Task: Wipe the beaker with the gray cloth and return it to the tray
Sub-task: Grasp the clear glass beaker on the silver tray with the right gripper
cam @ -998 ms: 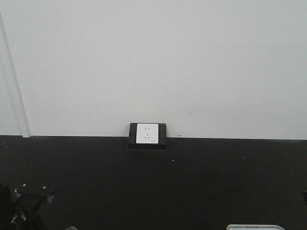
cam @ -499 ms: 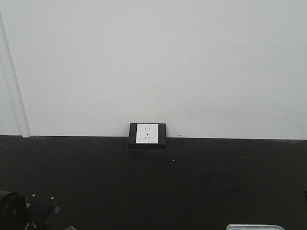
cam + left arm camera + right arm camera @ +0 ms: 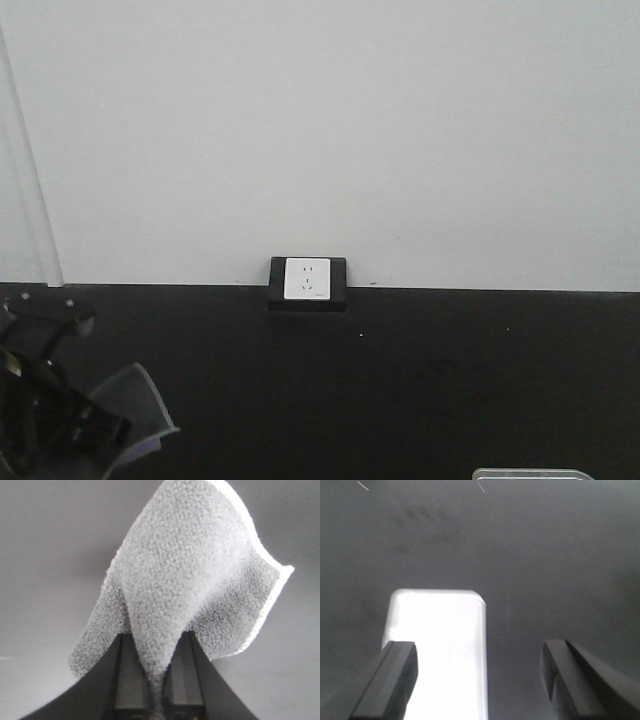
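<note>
My left gripper point(image 3: 156, 645) is shut on the gray cloth point(image 3: 190, 570), which stands up from the jaws in a loose fold with a light stitched edge. In the front view the left arm point(image 3: 35, 400) is raised at the lower left with the cloth point(image 3: 135, 405) hanging beside it. My right gripper point(image 3: 477, 657) is open and empty above the dark table, with the bright silvery tray point(image 3: 440, 650) under its left finger. The tray's far rim point(image 3: 530, 473) just shows at the bottom of the front view. The beaker is out of view.
A black table surface point(image 3: 400, 380) runs to a white wall point(image 3: 330, 130). A white wall socket in a black box point(image 3: 307, 281) sits at the table's back edge.
The left arm has risen at the lower left of the front view, bringing the gray cloth up into sight. The tray rim has not moved.
</note>
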`<state>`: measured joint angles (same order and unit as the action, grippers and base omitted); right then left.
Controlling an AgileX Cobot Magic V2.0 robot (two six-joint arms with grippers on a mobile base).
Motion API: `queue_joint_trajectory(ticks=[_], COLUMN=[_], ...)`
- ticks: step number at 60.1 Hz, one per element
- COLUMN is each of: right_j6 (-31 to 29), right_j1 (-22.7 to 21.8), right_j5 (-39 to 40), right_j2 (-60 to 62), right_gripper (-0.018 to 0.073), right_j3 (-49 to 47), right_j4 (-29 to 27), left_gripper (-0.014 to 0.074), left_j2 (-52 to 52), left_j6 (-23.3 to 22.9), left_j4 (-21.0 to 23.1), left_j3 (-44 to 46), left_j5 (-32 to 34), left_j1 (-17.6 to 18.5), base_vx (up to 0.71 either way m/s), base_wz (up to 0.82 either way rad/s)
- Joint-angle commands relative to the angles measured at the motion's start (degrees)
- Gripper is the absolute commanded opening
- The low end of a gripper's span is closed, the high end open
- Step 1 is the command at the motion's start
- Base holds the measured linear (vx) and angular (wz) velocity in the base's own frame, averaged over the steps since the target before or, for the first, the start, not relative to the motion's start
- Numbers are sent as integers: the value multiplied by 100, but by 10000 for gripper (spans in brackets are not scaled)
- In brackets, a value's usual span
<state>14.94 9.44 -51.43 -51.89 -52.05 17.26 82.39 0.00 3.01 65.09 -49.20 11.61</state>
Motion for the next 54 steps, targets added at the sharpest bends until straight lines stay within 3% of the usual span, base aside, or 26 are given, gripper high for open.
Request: queue_joint_trajectory(ticks=[1,15,34,54], right_j6=[160,191,-38,-32], right_j1=[-31,-31,-31,-31], right_j5=[-81,123,932,1254], right_j2=[-182,-1064,-2482,-3330], right_gripper=[547,546,498,440], right_j3=[-201,-201,-201,-201], right_j4=[305,188,-555,-689], left_gripper=[-4,-3,-3,-3], left_j2=[-737,-1254,-1246,-1246], left_j6=[0,0,0,0], left_j4=[20,20,20,20], left_j3=[329,334,328,328], left_j5=[-178,-253,-227,-233], left_j1=[31,31,31,31], base_vx=[0,0,0,0], base_wz=[0,0,0,0])
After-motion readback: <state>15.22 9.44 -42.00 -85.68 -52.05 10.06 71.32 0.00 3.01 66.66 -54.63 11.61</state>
